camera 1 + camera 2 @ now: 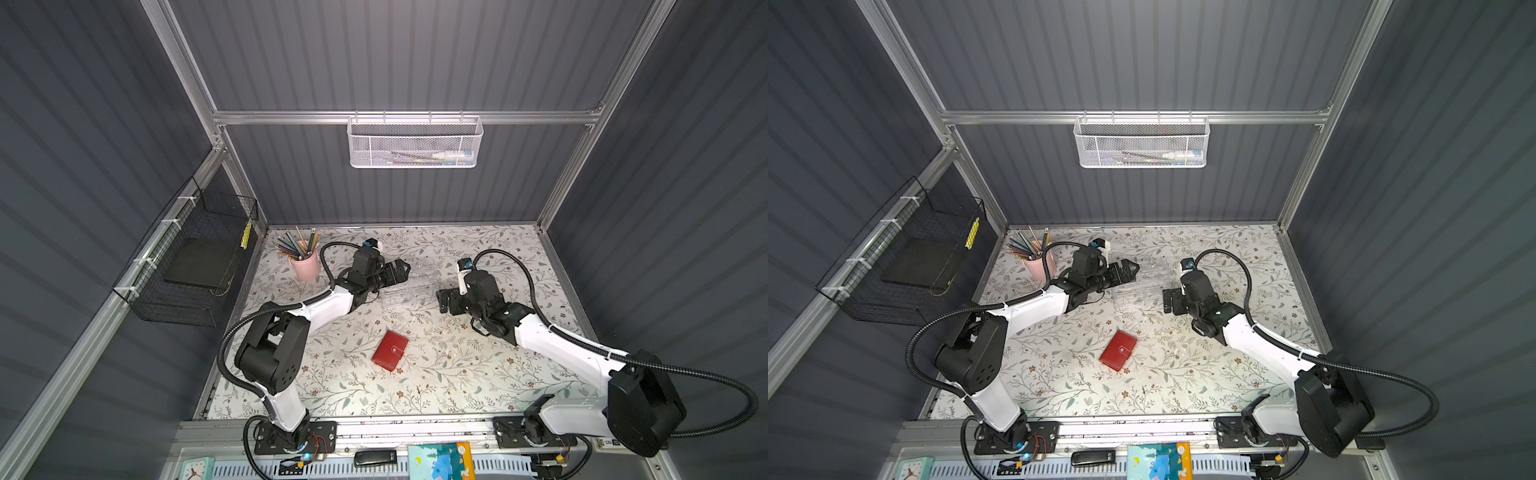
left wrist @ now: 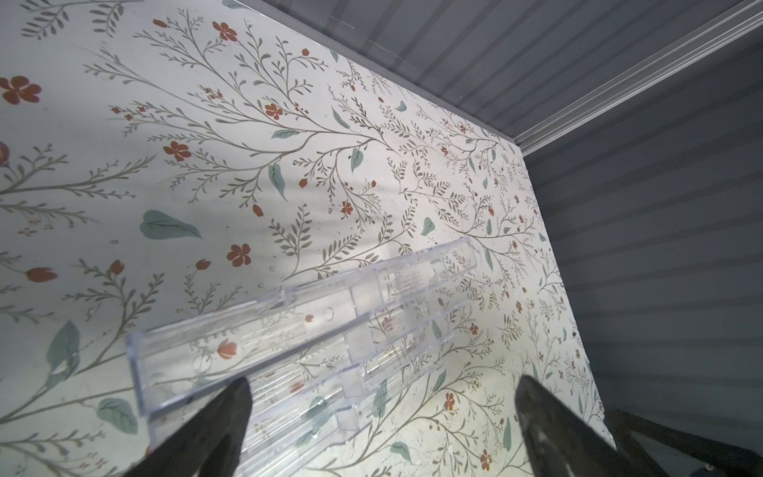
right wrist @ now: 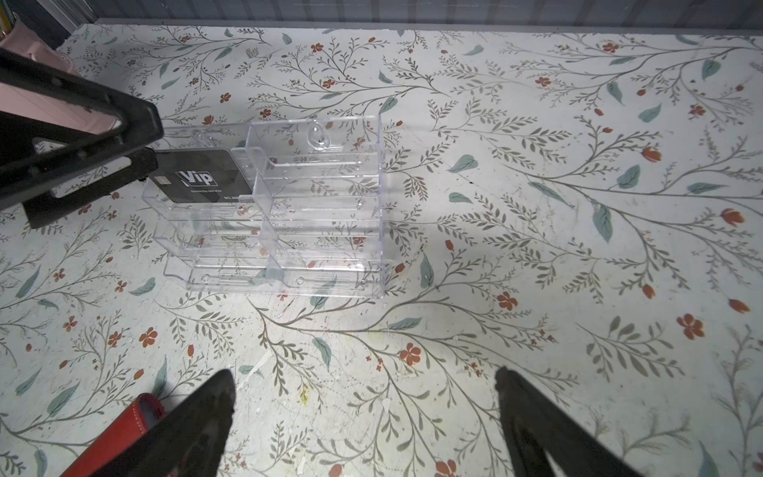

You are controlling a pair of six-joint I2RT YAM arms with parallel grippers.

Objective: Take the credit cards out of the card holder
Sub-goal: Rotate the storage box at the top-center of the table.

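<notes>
— What are both top views showing?

— The card holder [image 1: 390, 350] [image 1: 1118, 350] is lying shut on the floral worktop [image 1: 478, 374]. It is sitting mid-surface, nearer the arms' bases than the clear box [image 1: 409, 286]. The left claw [image 1: 404, 270] is hovering at one edge of that box and the right claw [image 1: 441, 301] at the opposite edge. Both are gaping wide, well apart from the card holder. A pink cup [image 1: 306, 266] of pencils [image 1: 295, 245] is standing in the far corner by the left arm.

— And the left wrist view?

— Its fingers [image 2: 231, 413] are standing wide apart, gripping nothing, with the clear box lying just beyond them.

— The right wrist view?

— There the fingers [image 3: 206, 413] are spreading wide too, and they are empty. A red corner of the card holder is peeking in beside one finger. One black credit card [image 3: 198, 177] marked "Vip" is sitting in a back compartment of the clear box, right by the left claw. Whether they are touching, I cannot tell.
</notes>
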